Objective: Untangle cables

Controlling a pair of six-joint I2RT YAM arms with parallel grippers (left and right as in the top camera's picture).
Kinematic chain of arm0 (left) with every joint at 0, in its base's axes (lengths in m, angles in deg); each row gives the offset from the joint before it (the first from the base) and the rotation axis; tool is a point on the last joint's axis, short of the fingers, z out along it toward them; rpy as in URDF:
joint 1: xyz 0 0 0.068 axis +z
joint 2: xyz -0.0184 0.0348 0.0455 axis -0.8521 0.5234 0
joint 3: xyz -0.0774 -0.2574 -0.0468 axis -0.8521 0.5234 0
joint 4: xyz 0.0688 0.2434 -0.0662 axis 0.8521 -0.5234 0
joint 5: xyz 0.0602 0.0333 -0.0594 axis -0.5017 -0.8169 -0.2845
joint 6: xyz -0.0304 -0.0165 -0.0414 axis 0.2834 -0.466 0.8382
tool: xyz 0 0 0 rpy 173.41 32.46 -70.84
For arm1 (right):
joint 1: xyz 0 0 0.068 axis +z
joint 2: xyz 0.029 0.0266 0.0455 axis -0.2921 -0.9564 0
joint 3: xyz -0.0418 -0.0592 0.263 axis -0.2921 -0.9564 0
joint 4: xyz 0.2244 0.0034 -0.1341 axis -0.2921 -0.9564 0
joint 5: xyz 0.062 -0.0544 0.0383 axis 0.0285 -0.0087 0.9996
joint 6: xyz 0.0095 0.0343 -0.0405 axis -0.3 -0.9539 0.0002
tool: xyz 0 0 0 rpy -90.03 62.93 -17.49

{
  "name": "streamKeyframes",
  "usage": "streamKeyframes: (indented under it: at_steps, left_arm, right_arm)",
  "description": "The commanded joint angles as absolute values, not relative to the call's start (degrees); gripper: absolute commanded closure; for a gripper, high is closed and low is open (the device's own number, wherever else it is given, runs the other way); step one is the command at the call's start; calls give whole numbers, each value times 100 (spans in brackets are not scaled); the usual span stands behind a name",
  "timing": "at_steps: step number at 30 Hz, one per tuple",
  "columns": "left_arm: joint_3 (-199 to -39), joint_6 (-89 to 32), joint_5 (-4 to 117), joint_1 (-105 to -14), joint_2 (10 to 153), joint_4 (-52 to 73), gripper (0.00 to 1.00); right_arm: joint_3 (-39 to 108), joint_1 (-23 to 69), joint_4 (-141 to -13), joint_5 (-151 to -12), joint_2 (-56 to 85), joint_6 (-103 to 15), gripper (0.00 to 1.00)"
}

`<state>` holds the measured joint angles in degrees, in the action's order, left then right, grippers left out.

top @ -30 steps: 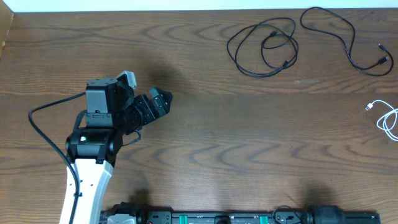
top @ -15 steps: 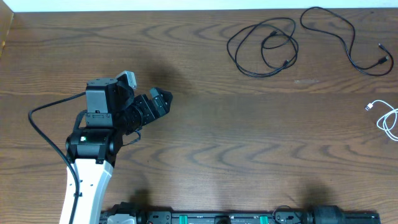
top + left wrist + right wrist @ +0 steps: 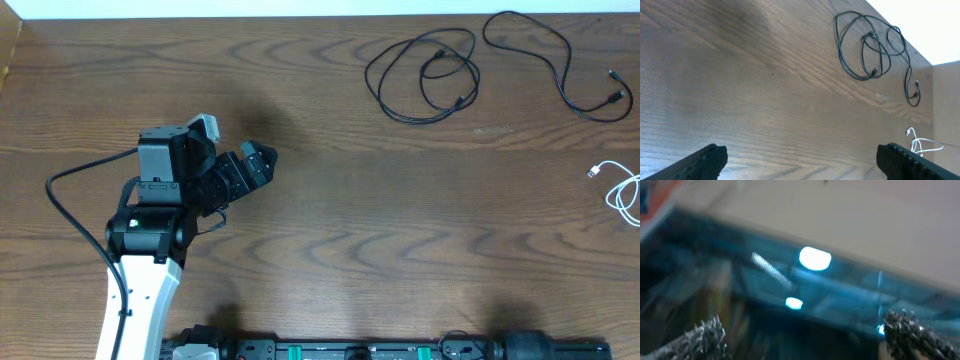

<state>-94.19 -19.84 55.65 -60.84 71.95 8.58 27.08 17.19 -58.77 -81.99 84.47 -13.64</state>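
Black cables (image 3: 875, 50) and white cable (image 3: 920, 145) lie well ahead of the left jaws, spread empty; right jaws gape too.

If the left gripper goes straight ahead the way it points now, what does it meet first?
The left gripper would meet the bare table top, well short of the cables; it is tilted downward.
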Motion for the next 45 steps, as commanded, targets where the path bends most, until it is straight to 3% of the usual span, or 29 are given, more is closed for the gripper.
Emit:
streamKeyframes:
  at_steps: [1,12,35,45]
  left_arm:
    - [-9465,-1980,5530,-6059,7204,849,0]
    - [-9465,-1980,5530,-6059,7204,849,0]
    - [-9465,-1980,5530,-6059,7204,849,0]
    - [-9465,-1980,5530,-6059,7206,849,0]
  right_arm:
    - [2068,1760,-5814,-8188,8359,-1659,1]
    - [280,1760,-5746,-8026,8320,-1594,1]
    - [-1012,1760,-5676,-8356,8320,-2295,1]
    - [-2476,1760,-4194,-8335,8480,-2442,1]
